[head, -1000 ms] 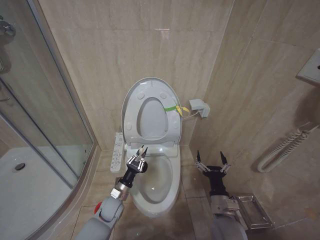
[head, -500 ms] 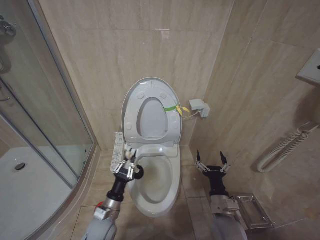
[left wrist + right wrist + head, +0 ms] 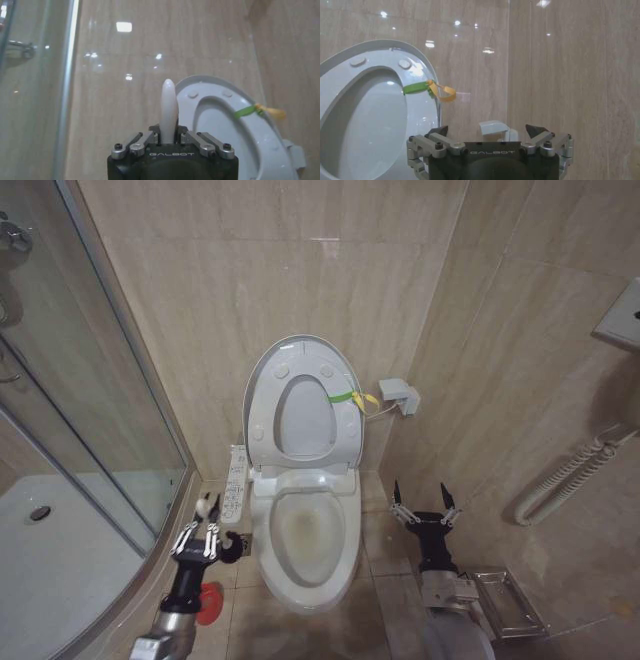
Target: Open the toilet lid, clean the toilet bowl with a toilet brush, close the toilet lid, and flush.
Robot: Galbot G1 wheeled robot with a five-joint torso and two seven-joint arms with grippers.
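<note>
Beside toilet bowl (image 3: 305, 545) rim, left pincer (image 3: 198, 527) (gripping toilet brush (image 3: 168, 112)).

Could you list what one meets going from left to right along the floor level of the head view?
Shower tray → left pincer above the toilet brush's red holder → toilet bowl → right pincer → metal tray.
</note>
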